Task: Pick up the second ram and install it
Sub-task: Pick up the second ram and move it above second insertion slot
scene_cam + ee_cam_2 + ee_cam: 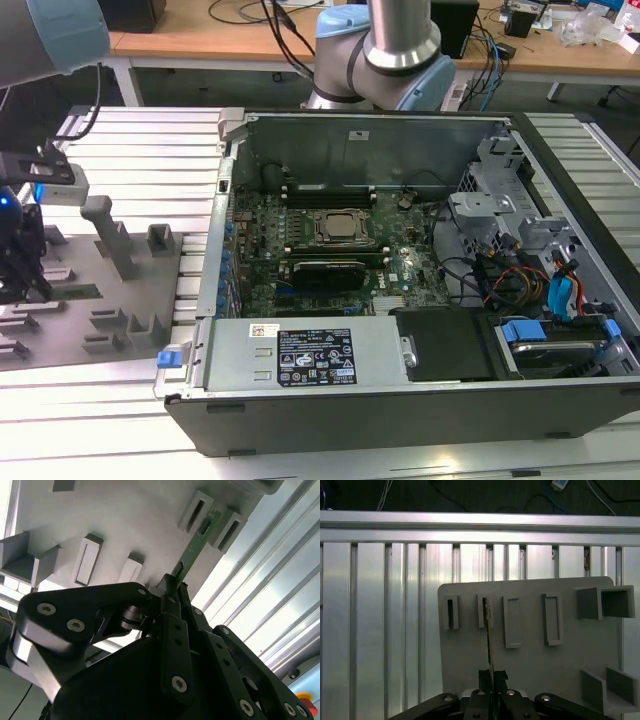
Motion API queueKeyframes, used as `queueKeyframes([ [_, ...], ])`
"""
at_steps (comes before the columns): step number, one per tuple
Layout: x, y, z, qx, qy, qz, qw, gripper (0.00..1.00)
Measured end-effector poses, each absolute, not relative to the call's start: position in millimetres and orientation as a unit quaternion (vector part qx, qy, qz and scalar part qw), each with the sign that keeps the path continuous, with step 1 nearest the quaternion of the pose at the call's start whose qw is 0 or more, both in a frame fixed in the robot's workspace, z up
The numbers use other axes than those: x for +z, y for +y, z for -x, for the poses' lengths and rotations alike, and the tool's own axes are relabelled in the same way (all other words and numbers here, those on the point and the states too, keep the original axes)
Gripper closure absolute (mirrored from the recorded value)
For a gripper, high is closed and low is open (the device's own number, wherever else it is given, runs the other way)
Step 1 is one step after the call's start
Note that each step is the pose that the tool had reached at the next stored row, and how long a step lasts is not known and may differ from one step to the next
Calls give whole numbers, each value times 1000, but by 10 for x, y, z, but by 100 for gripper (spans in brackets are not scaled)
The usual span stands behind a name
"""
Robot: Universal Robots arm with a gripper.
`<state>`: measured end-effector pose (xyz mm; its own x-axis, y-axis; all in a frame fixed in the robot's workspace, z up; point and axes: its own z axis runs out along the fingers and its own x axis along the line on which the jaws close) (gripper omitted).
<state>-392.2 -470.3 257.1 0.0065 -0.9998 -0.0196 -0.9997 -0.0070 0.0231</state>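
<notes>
The second ram (196,547) is a thin green strip standing on edge on the grey tray (140,520), its far end between two upright blocks. In the first wrist view the ram (489,635) is a narrow dark line running from a block slot to my fingers. My gripper (176,586) (493,679) is shut on the strip's middle, with one black finger on each flat side. In the exterior view the gripper (22,275) hangs low over the tray (130,330) at the far left, well apart from the open computer case (400,260).
The case holds a motherboard (330,240) with long black slots (325,188), a processor socket, cables and drive bays on the exterior view's right. Upright grey blocks (112,235) rise from the tray. Ribbed aluminium table (380,630) surrounds the tray.
</notes>
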Motion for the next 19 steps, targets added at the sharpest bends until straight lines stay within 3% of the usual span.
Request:
queueKeyframes([
  [19, 3139, -4703, 3922, -15, -705, -709, 1, 86],
])
